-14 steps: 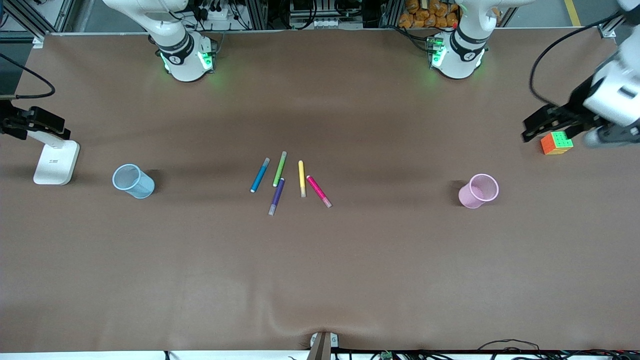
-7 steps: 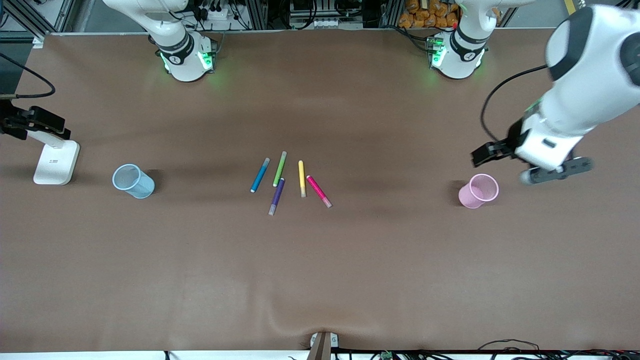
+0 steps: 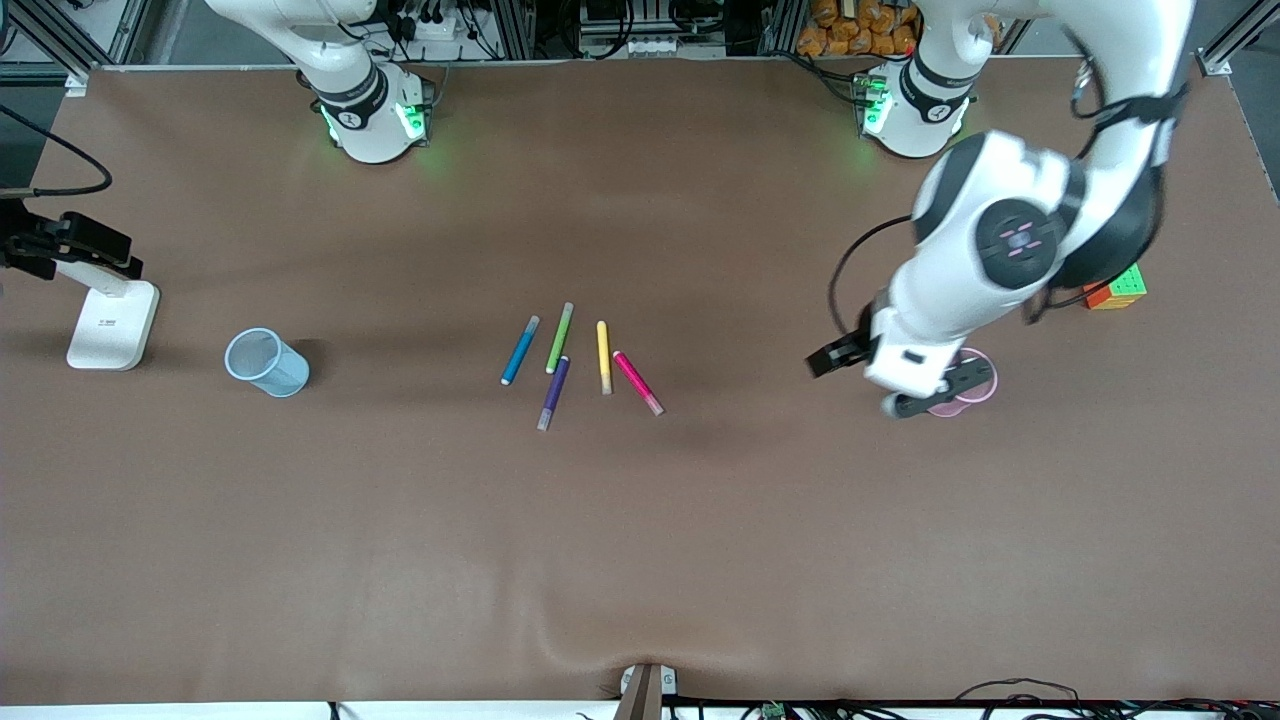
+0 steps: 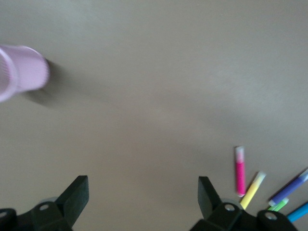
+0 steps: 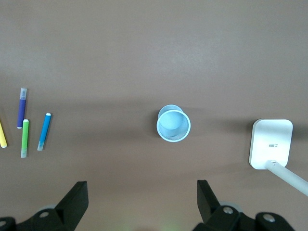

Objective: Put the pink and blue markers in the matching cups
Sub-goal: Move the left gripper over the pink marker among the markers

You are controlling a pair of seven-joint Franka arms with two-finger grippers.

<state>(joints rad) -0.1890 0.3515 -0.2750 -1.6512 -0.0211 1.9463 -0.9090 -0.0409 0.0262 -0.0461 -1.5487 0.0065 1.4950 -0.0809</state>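
The pink marker point(image 3: 637, 382) and the blue marker point(image 3: 519, 350) lie on the table's middle among other markers. The light blue cup point(image 3: 265, 362) stands toward the right arm's end. The pink cup point(image 3: 955, 407) stands toward the left arm's end, partly hidden under the left hand. My left gripper point(image 3: 938, 392) hangs between the pink cup and the markers, open and empty point(image 4: 143, 192). The left wrist view shows the pink cup point(image 4: 21, 72) and the pink marker point(image 4: 239, 171). My right gripper point(image 5: 142, 197) is open and empty, high above the blue cup point(image 5: 173, 123), with the blue marker point(image 5: 44, 131) also in its view.
Green point(image 3: 560, 338), purple point(image 3: 553, 392) and yellow point(image 3: 603, 357) markers lie between the blue and pink ones. A colour cube point(image 3: 1115, 288) sits at the left arm's end. A white lamp stand point(image 3: 112, 322) is beside the blue cup.
My left arm has swung from beside the colour cube toward the table's middle and its hand is now past the pink cup. The markers and cups have not moved.
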